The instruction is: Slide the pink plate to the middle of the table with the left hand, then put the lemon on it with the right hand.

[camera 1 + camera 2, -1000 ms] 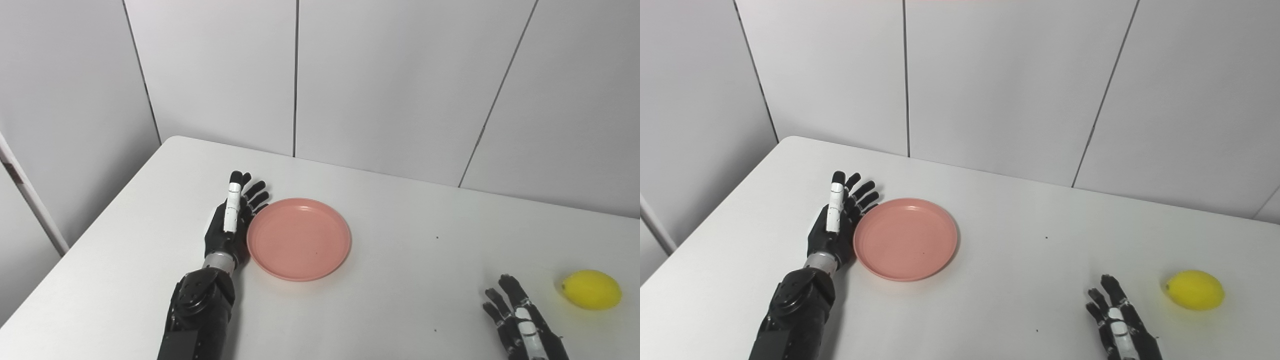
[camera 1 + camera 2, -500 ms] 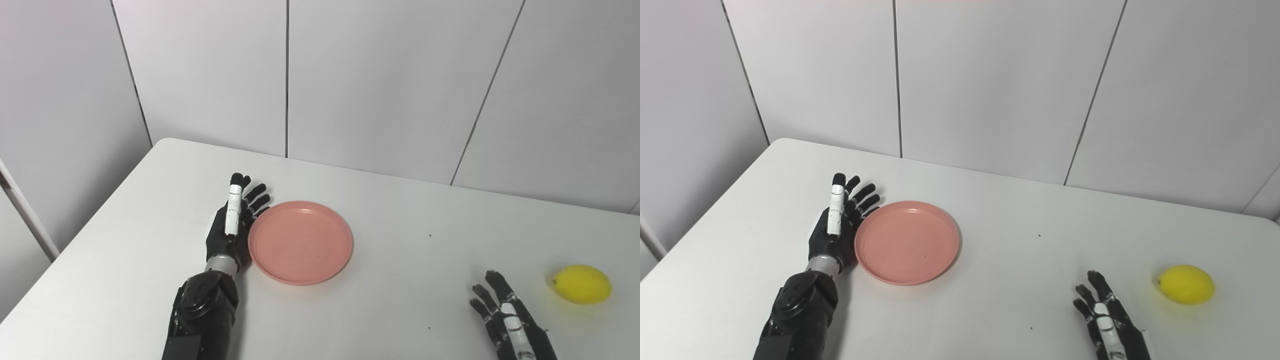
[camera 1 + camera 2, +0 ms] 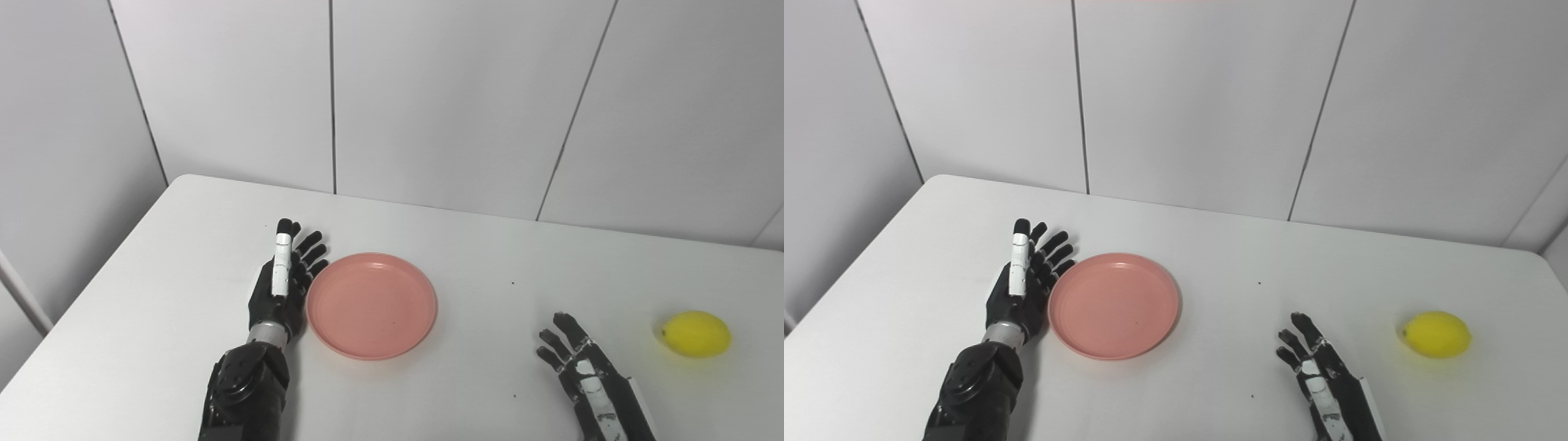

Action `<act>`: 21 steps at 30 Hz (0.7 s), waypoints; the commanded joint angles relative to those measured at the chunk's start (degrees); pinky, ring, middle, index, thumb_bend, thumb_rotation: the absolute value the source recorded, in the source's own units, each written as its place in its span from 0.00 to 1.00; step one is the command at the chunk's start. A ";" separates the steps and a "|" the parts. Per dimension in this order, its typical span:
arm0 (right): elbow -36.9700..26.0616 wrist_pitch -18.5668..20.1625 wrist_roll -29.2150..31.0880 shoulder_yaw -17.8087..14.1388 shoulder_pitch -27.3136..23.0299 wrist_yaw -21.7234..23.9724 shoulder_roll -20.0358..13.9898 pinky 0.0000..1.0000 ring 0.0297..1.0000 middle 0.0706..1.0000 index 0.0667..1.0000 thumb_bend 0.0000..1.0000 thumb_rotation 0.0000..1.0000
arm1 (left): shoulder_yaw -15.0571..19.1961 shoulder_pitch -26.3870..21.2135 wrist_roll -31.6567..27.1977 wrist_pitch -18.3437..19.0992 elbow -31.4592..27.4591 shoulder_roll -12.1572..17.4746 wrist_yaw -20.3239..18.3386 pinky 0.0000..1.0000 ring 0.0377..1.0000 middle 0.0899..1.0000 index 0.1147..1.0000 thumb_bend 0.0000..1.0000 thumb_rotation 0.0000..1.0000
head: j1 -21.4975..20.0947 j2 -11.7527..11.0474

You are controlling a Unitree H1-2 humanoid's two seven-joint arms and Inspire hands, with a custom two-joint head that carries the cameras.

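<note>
A: Where is the pink plate (image 3: 371,305)?

B: It lies flat on the white tabletop (image 3: 478,257), left of the centre. The left robot hand (image 3: 282,286) stands on edge just beside the plate's left rim, palm side toward it, fingers straight and spread, holding nothing. Whether it actually touches the rim I cannot tell.

A: And the lemon (image 3: 696,334)?

B: It rests on the tabletop far to the right, well apart from the plate.

A: What about the other arm?

B: The right robot hand (image 3: 1323,383) is low at the near edge, between the plate and the lemon, nearer the lemon but not touching it. Its fingers are stretched out and apart, gripping nothing.

A: Anything behind?

B: Only a grey panelled wall (image 3: 1188,98) past the far edge.
</note>
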 commanded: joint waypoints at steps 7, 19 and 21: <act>-0.21 1.14 -0.47 0.85 1.19 -0.87 0.63 0.88 0.89 0.94 0.85 0.74 0.67 | -0.63 0.28 0.23 -0.01 -1.74 -1.93 0.19 0.88 0.86 0.84 0.97 0.87 0.86 | -1.45 0.56; -1.20 2.43 -1.39 1.89 1.07 -1.99 1.54 0.88 0.90 0.95 0.85 0.77 0.66 | -2.09 2.27 1.54 -2.56 -2.78 -4.19 -0.19 0.88 0.87 0.90 0.99 0.84 0.89 | -3.08 1.11; -1.31 2.48 -1.41 1.98 1.09 -2.05 1.53 0.88 0.90 0.96 0.85 0.76 0.67 | -2.32 2.35 1.69 -2.57 -2.78 -4.41 0.07 0.88 0.87 0.89 0.98 0.84 0.89 | -3.25 1.22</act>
